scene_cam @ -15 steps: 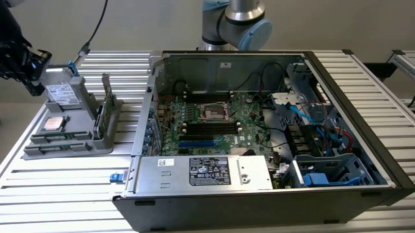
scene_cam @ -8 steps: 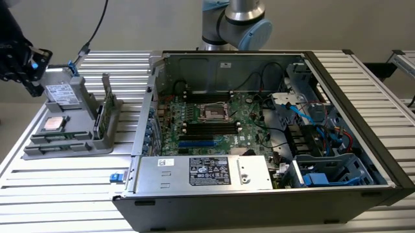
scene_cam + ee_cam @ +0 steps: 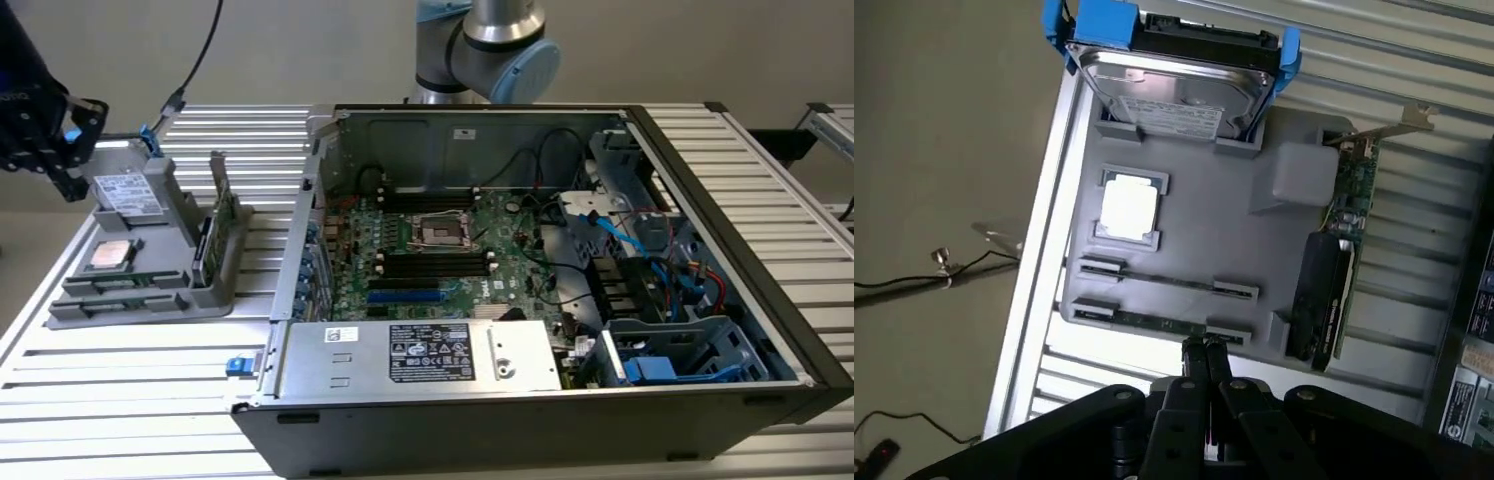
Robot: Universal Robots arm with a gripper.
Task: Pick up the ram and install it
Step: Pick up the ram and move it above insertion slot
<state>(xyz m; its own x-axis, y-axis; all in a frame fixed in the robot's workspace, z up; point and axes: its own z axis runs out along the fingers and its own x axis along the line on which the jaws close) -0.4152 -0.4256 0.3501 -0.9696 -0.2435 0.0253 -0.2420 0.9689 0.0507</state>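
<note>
Ram [image 3: 1146, 321]: we see a narrow green stick lying on edge in the outermost slot of the grey holder [image 3: 1194, 230], the slot farthest from the drive [image 3: 1174, 95]. In the exterior view the ram [image 3: 118, 300] sits at the holder's near end, to the exterior view's left of the open computer case [image 3: 534, 435].

Jaws: fully closed, fingertips [image 3: 1195, 358] pressed together, nothing between them. In the wrist view the tips line up just past one end of the ram, by its end clip, and we see no contact. In the exterior view the arm's dark tool end [image 3: 38, 120] hangs raised above the holder, apart from the stick.

Around it: a square silver processor [image 3: 1129, 210] lies in its pocket between the ram slots and the drive, which sits in a blue bracket. An expansion card [image 3: 1336, 255] stands on edge along the holder's side nearest the case. Holder and case rest on the slatted metal worktop [image 3: 134, 390]. Inside the case we note the motherboard [image 3: 461, 250] facing up, with dark memory slots [image 3: 434, 263].
</note>
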